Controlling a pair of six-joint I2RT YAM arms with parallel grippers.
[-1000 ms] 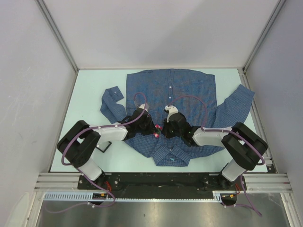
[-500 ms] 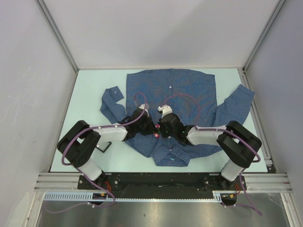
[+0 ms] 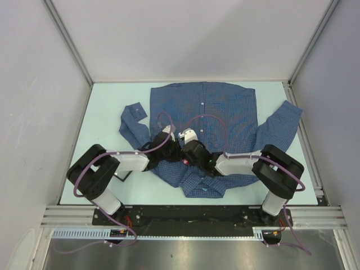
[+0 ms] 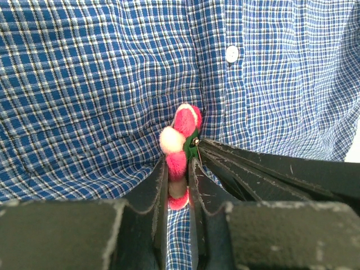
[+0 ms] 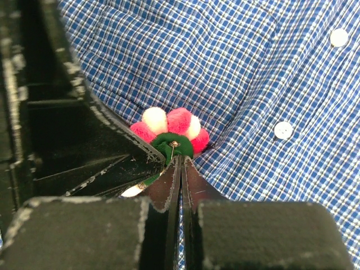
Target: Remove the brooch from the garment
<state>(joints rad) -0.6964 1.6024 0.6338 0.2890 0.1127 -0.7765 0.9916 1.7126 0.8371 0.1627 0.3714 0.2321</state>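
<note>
The garment (image 3: 225,107), a blue checked shirt, lies flat on the table with its collar towards me. The brooch (image 4: 179,138), a pink and cream pompom flower on a green backing (image 5: 179,145), stands on edge on the cloth beside the button row. My left gripper (image 4: 179,169) is shut on the brooch, with one pad on each face. My right gripper (image 5: 180,160) is shut, and its tips touch the green backing where the thin pin runs down. In the top view the two grippers (image 3: 183,156) meet over the shirt's upper front, and the brooch (image 3: 184,161) shows only as a pink speck.
White buttons (image 5: 283,130) run along the placket just beside the brooch. The left sleeve (image 3: 132,121) and the right sleeve (image 3: 281,126) spread out to the sides. A small black object (image 3: 122,175) lies by the left arm. Walls close in the table.
My right arm has swung left and brought its shut tips against the brooch. My left gripper has stayed in place with the brooch still in it.
</note>
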